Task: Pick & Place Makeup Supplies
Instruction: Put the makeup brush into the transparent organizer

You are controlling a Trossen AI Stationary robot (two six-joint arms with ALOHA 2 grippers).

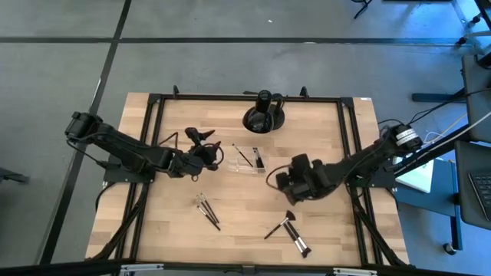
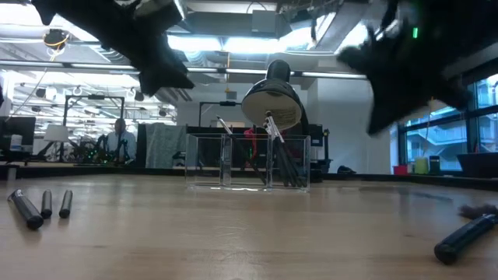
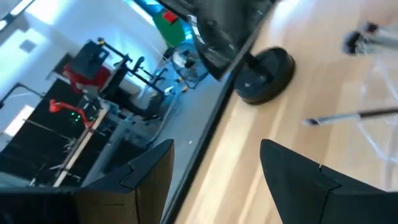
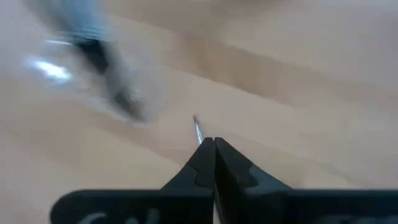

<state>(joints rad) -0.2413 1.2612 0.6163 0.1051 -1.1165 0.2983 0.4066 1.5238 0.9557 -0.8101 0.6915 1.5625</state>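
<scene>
Pinching a thin makeup brush (image 4: pixel 198 129), the right hand (image 4: pixel 214 146) has its two dark fingers pressed together on the handle, and only a short silvery length of it pokes out past the tips over bare wood. In the high view this hand (image 1: pixel 288 184) hangs over the middle of the tabletop (image 1: pixel 330 238), just right of the clear organiser tray (image 1: pixel 245 159).

The left hand (image 1: pixel 209 153) hovers on the other side of that tray, close to its left end, with its fingers (image 3: pixel 292 174) spread apart and nothing between them. Its wrist camera looks past them toward the round black base of a lamp-like object (image 3: pixel 266 74) and a slim brush (image 3: pixel 354 115) leaning out over the tray's clear wall.

The tray sits a little behind the tabletop's centre. Several brushes already stand in it, leaning at angles; the low view shows their dark handles (image 2: pixel 284 159) inside the clear compartments (image 2: pixel 249 159), though which compartment each one is in cannot be told. Directly behind the tray, near the far edge, stands the large black rounded object (image 1: pixel 263 116).

More brushes lie loose toward the near edge. A small cluster of three (image 1: pixel 207 208) rests left of centre, close together. Two more lie right of centre: one with a fluffy fan tip (image 1: pixel 281 225) and a thicker one with a silver ferrule (image 1: pixel 299 244) just beside it.
</scene>
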